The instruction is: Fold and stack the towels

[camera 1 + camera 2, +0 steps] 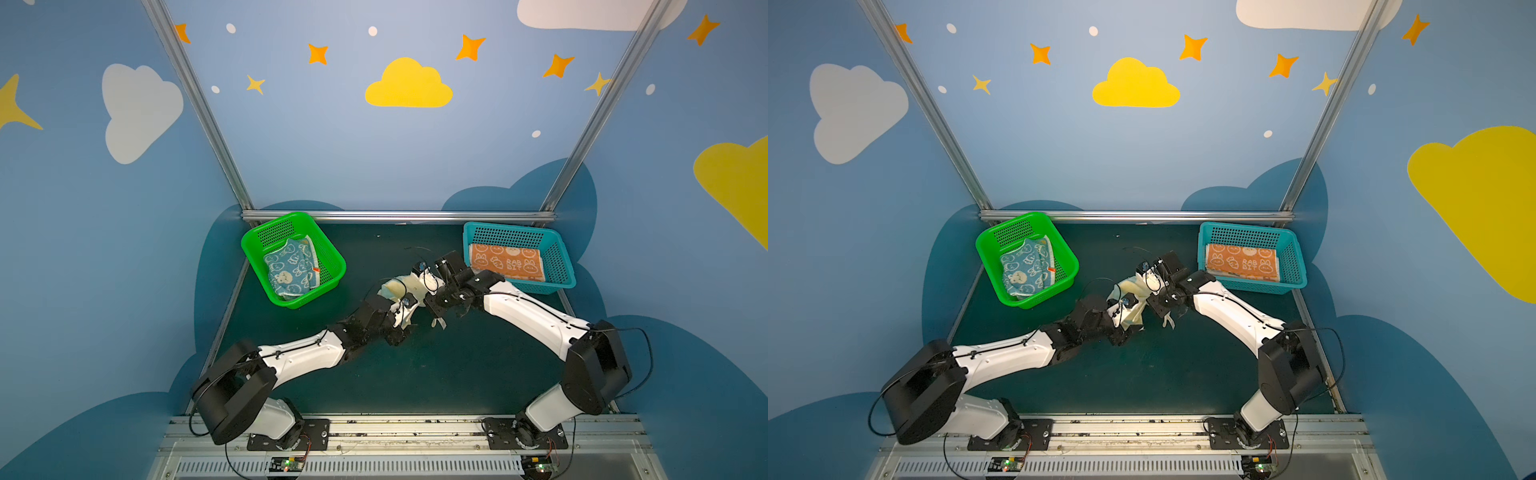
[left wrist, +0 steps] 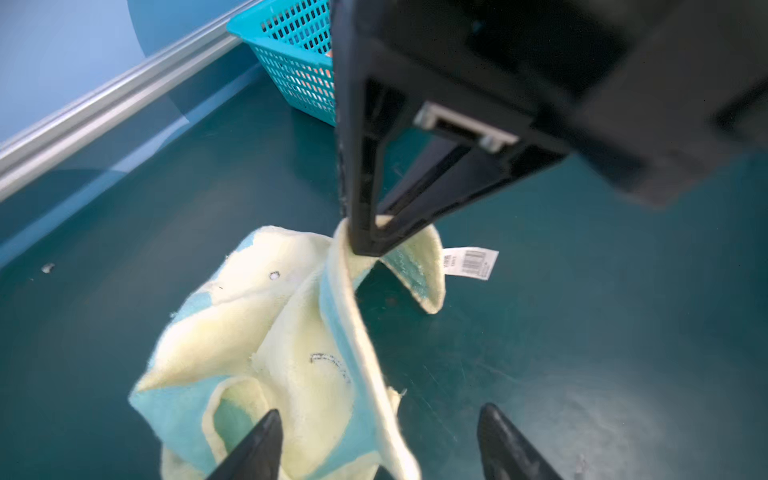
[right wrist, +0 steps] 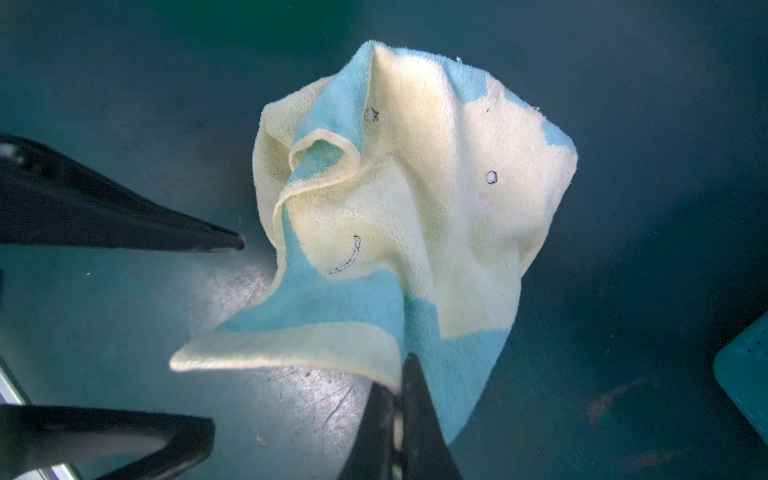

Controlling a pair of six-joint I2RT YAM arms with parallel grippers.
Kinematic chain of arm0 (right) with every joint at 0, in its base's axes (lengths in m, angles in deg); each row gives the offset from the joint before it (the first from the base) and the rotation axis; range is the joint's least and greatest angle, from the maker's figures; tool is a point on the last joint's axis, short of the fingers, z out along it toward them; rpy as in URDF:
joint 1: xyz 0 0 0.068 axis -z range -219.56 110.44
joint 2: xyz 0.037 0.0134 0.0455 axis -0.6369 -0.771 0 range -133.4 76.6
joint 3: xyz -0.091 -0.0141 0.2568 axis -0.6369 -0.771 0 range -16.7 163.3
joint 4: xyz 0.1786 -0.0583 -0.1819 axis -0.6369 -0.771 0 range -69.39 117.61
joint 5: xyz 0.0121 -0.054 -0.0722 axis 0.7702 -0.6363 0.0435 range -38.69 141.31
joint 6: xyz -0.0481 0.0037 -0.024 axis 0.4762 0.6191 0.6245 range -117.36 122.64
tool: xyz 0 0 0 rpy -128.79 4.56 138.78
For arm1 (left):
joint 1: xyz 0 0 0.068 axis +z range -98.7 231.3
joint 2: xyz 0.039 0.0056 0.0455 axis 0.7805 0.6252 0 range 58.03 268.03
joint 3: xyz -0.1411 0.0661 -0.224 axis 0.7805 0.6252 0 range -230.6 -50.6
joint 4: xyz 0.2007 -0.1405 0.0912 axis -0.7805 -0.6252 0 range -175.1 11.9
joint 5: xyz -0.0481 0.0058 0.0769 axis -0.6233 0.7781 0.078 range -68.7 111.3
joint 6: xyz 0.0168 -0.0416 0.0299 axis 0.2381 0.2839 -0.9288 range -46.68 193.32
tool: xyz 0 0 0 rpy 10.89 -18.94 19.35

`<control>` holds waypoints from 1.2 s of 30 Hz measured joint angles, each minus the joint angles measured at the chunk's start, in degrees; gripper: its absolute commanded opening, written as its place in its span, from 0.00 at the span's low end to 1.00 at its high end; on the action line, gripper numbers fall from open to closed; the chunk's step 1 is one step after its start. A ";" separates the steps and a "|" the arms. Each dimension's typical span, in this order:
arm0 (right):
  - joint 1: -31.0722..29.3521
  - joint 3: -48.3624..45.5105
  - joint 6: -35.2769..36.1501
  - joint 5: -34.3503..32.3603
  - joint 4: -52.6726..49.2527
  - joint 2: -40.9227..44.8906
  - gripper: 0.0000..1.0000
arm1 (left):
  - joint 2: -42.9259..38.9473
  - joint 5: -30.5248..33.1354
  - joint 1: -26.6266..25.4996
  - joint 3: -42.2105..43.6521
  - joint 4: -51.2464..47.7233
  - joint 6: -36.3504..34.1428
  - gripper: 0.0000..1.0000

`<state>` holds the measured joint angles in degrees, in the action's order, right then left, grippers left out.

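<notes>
Centrally on the dark green surface [image 1: 415,374]: one pale yellow towel [image 3: 436,187] with light blue patches, bunched in loose folds, with small stitched dots and a curved line on its face. A white barcode label [image 2: 469,262] sticks out from its hem. Its lower folds rest on the surface.

Right gripper [image 2: 370,245]: jaws pressed together on a hem of the pale yellow towel, which drapes from the pinch.

Left gripper [image 2: 380,409]: fingers apart, at medium width, holding nothing. The right wrist view shows the fingers just beside the towel's folds, clear of them.

Far left corner of the surface: green basket [image 1: 272,228], perforated, set at an angle. Inside it, a blue towel [image 1: 291,270] with white rabbit figures, crumpled.

Far right corner of the surface: teal basket [image 1: 507,235], perforated. Inside it, an orange towel [image 1: 505,259] lying flat and folded, with white rabbits, a carrot and "RABBIT" lettering facing up.
</notes>
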<state>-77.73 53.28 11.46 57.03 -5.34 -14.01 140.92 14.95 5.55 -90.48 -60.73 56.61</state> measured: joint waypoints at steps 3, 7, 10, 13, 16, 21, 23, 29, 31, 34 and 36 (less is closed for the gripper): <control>0.00 0.00 -0.02 0.20 0.02 0.00 0.00 | 1.90 0.52 0.02 -1.05 0.28 0.02 0.55; 0.00 0.00 -0.04 0.85 0.11 0.00 0.00 | 3.43 0.90 0.13 -2.16 0.37 0.39 0.37; 0.00 -0.04 -0.04 1.09 0.35 0.00 0.00 | 3.67 1.11 0.28 -2.89 -0.13 0.52 0.19; 0.07 -0.61 -0.24 1.44 1.73 0.00 0.00 | 3.72 1.99 0.52 -4.00 -0.87 0.70 0.04; 0.11 -2.12 -1.25 1.73 3.89 0.00 0.04 | 3.72 3.28 0.76 -5.11 -1.75 1.09 0.04; 0.37 -4.68 -5.11 1.75 8.59 -1.38 0.27 | 3.72 5.05 1.53 -7.98 -5.11 2.34 0.04; 0.44 -4.76 -7.30 1.51 10.45 -3.34 0.29 | 3.72 5.60 2.08 -9.05 -6.32 2.82 0.04; 0.50 -6.19 -12.79 -2.19 15.23 -9.35 0.33 | 5.42 6.47 4.83 -10.91 -8.81 5.11 0.04; 0.81 -7.26 -14.01 -3.32 15.82 -9.88 0.34 | 6.34 6.75 6.05 -11.02 -9.84 6.12 0.04; 1.81 -8.35 -14.88 -4.15 16.55 -9.88 0.34 | 7.48 7.04 7.89 -11.17 -11.65 7.34 0.04; 2.82 -8.87 -15.06 -4.24 17.05 -9.86 0.34 | 8.07 7.23 8.85 -11.80 -12.72 7.93 0.04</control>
<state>-74.91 44.40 -3.60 52.79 11.70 -23.87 148.99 22.19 14.40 -102.28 -73.45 64.54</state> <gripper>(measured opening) 0.342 0.049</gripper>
